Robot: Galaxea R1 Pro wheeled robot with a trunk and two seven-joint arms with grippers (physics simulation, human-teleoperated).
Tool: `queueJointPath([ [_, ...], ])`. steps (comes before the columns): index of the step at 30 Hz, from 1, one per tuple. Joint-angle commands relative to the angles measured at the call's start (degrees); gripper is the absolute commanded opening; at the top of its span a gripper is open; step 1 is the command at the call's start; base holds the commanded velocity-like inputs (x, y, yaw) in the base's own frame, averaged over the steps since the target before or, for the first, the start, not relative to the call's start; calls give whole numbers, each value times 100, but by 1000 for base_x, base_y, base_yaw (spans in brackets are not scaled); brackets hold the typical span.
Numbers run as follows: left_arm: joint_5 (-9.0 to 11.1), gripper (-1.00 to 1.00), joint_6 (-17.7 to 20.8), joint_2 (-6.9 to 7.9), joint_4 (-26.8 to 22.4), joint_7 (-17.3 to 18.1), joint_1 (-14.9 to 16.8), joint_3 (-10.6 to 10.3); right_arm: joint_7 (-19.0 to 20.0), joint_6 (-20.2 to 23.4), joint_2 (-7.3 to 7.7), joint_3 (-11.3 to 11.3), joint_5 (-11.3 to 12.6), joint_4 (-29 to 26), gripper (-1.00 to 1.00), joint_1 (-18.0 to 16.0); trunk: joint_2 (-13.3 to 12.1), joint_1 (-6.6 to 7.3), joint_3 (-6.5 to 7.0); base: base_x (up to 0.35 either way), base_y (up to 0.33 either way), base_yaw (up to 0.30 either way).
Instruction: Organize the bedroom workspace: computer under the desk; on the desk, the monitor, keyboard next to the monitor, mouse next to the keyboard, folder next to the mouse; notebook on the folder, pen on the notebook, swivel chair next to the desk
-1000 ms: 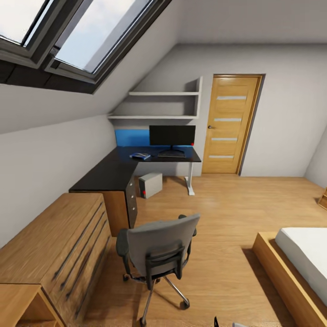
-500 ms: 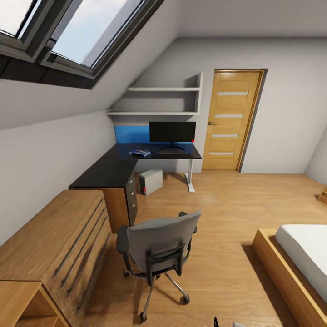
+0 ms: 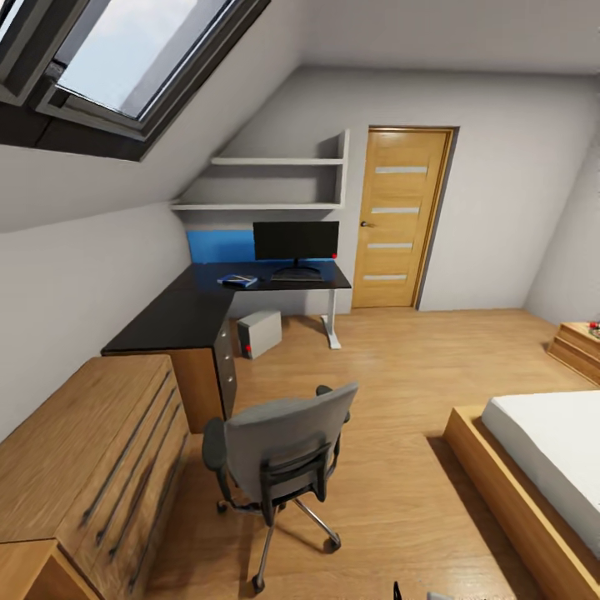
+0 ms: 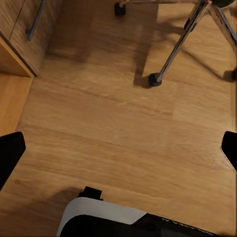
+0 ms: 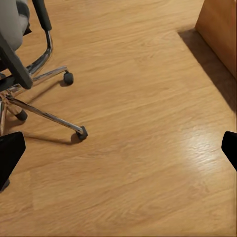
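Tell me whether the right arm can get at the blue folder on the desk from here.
Probably not. The folder lies on the far desk, well across the room, with the chair and open floor between. The right gripper hangs open over bare floor.
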State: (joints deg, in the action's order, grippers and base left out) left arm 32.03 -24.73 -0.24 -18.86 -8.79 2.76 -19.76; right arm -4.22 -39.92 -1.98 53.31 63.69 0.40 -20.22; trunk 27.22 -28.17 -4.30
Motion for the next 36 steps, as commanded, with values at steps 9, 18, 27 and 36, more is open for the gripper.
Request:
queueJointPath([
  [9,33,100,-12,-14,-303,-106,5,159,-20,-1,28,41,11,12,100,-6,292,-157,-138,0,1,-13],
  [18,31,100,11,-18,-310,-106,5,366,-9,-10,-8,48,11,10,100,-8,653,-354,-299,-144,0,0],
  [27,23,100,12,-26,-311,-105,5,368,-9,-8,10,48,11,13,100,0,1014,-552,-461,-9,0,0],
  [36,31,100,21,-22,-310,-105,5,359,-9,-9,-13,48,11,5,100,-1,1375,-750,-622,-9,0,0],
])
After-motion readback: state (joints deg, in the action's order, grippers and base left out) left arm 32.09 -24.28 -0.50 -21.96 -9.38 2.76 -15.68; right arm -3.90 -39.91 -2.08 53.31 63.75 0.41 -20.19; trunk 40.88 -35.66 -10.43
